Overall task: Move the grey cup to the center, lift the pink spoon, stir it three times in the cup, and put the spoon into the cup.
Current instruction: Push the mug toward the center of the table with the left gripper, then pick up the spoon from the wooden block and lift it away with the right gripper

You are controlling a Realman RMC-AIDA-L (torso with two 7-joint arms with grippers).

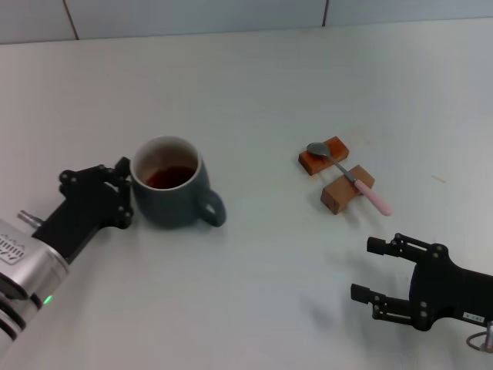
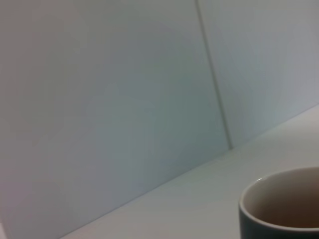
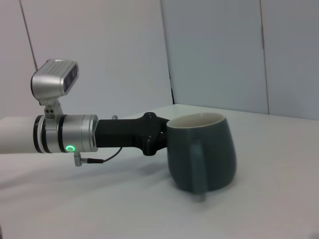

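The grey cup (image 1: 176, 193) stands left of the table's middle, with dark brown liquid inside and its handle towards the right. It also shows in the left wrist view (image 2: 279, 209) and the right wrist view (image 3: 202, 154). My left gripper (image 1: 125, 191) is nearly closed, with its fingertips against the cup's left side; it shows in the right wrist view (image 3: 149, 134) too. The pink spoon (image 1: 350, 179) lies across two orange-brown blocks, bowl on the far one. My right gripper (image 1: 367, 269) is open and empty, near the front right, short of the spoon.
The two orange-brown blocks (image 1: 324, 156) (image 1: 347, 188) sit right of centre and hold the spoon off the white table (image 1: 254, 92). A tiled wall (image 1: 192, 15) runs along the table's far edge.
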